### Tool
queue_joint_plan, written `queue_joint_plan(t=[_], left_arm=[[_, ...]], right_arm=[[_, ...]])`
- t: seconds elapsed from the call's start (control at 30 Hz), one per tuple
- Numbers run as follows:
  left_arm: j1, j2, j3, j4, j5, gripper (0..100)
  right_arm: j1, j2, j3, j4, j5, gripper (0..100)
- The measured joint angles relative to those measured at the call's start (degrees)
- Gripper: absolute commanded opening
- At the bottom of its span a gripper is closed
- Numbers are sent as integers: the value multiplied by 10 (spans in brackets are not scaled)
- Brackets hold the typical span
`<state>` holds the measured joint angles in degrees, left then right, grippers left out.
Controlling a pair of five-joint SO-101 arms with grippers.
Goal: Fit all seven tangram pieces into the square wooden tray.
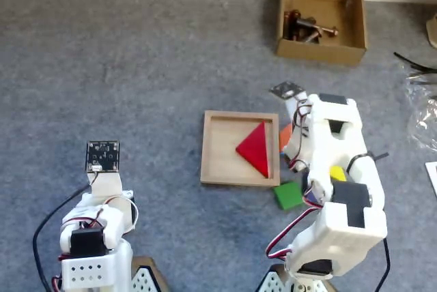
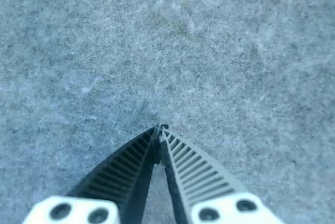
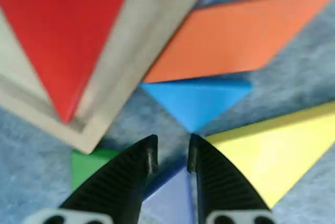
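The square wooden tray (image 1: pixel 213 147) lies mid-table with a large red triangle (image 1: pixel 255 149) inside, against its right side. My right arm (image 1: pixel 338 169) hangs over loose pieces just right of the tray: orange (image 1: pixel 285 138), green (image 1: pixel 288 195) and yellow (image 1: pixel 337 172). My right gripper (image 3: pixel 171 148) is narrowly open, low over the mat by the tray corner (image 3: pixel 91 135). Around it lie an orange parallelogram (image 3: pixel 241 35), a blue triangle (image 3: pixel 196 101), a yellow triangle (image 3: pixel 272 150), a green piece (image 3: pixel 89 164) and a pale blue piece (image 3: pixel 175 200). My left gripper (image 2: pixel 159 129) is shut over bare mat.
A cardboard box (image 1: pixel 321 43) with metal and wooden parts stands at the back right. Clear plastic (image 1: pixel 423 118) and cables (image 1: pixel 413 67) lie at the right edge. My left arm (image 1: pixel 95 230) sits at the front left on grey mat (image 1: pixel 102 67).
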<state>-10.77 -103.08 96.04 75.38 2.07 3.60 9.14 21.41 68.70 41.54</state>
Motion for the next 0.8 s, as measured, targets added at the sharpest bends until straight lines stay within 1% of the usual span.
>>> queue_joint_plan(t=[0.13, 0.47, 0.8], left_arm=[[0, 0, 0, 0, 0, 5], [0, 0, 0, 0, 0, 5], [0, 0, 0, 0, 0, 5]], right_arm=[[9, 0, 0, -17, 0, 101], [47, 0, 0, -20, 0, 101], [55, 0, 0, -29, 0, 102]])
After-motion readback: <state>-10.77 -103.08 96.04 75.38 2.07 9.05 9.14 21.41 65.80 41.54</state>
